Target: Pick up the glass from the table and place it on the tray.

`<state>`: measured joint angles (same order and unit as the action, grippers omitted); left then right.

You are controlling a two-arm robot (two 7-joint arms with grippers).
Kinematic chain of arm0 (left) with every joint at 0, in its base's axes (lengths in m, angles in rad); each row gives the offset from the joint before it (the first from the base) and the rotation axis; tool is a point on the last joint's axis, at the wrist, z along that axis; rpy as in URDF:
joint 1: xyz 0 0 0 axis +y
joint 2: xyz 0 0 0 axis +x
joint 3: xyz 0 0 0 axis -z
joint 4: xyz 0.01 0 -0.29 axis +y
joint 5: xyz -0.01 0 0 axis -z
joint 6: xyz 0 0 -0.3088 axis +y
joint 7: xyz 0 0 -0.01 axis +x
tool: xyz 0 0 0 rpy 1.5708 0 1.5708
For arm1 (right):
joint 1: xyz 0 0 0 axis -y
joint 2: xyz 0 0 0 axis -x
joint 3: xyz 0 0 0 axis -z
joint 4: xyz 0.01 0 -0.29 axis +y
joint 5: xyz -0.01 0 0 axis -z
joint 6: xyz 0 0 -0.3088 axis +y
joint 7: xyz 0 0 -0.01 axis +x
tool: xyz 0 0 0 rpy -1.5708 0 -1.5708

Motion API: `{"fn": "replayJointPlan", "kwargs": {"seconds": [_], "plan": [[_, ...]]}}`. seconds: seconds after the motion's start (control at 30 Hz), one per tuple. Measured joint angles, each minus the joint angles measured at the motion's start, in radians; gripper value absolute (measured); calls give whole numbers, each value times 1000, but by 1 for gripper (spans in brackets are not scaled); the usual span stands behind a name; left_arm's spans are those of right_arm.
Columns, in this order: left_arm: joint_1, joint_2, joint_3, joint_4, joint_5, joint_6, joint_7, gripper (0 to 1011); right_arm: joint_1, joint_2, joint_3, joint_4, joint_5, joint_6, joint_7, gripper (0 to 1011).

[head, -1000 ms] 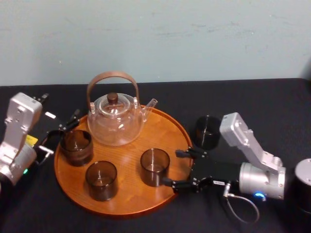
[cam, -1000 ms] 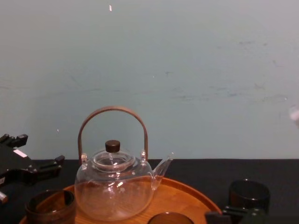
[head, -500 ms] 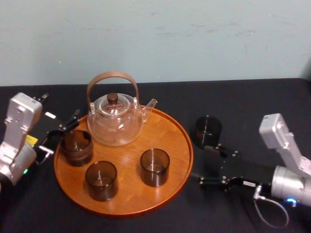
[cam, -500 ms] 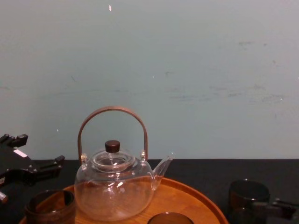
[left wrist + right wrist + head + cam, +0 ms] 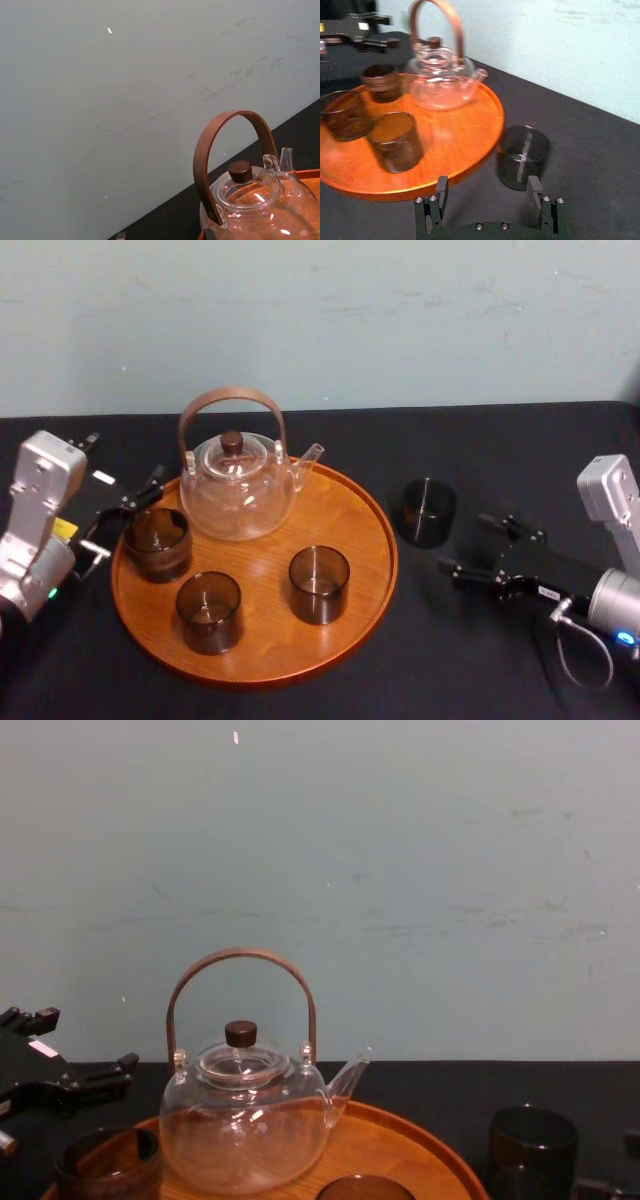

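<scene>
A dark smoked glass (image 5: 428, 511) (image 5: 522, 156) (image 5: 532, 1150) stands upright on the black table (image 5: 440, 660), just right of the round orange-brown tray (image 5: 378, 540) (image 5: 492, 117). My right gripper (image 5: 468, 544) (image 5: 487, 194) hovers low to the right of this glass, open and empty, its fingers pointing toward it without touching. On the tray stand three more dark glasses (image 5: 319, 584) (image 5: 209, 612) (image 5: 157, 543) and a clear glass teapot (image 5: 238, 490) (image 5: 245, 1120). My left gripper (image 5: 125, 518) (image 5: 65, 1082) rests open at the tray's left edge, beside the leftmost glass.
The teapot's tall brown handle (image 5: 232, 400) (image 5: 227, 135) rises at the tray's back. A pale wall runs behind the table. Bare black tabletop lies in front of the tray and between the tray and my right arm (image 5: 610, 590).
My right gripper has drawn back to the right, from the tray's right rim next to a tray glass, to the table beyond the lone glass. The left arm stayed still.
</scene>
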<state>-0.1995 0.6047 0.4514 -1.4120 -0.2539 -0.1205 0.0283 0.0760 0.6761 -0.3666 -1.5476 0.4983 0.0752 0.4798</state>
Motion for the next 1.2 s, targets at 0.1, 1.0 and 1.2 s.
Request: {"fn": "replayJointPlan", "kwargs": {"seconds": [0.1,1.0,1.2], "plan": [[0,0,0,0,0,0,0,1001,8,-17,12,13,-6,23,-25,1003],[0,0,0,0,0,0,0,1001,171,-124,-18,172,-67,182,-36,1002],[0,0,0,0,0,0,0,1001,212,-147,-35,217,-81,187,-22,1003]]}}
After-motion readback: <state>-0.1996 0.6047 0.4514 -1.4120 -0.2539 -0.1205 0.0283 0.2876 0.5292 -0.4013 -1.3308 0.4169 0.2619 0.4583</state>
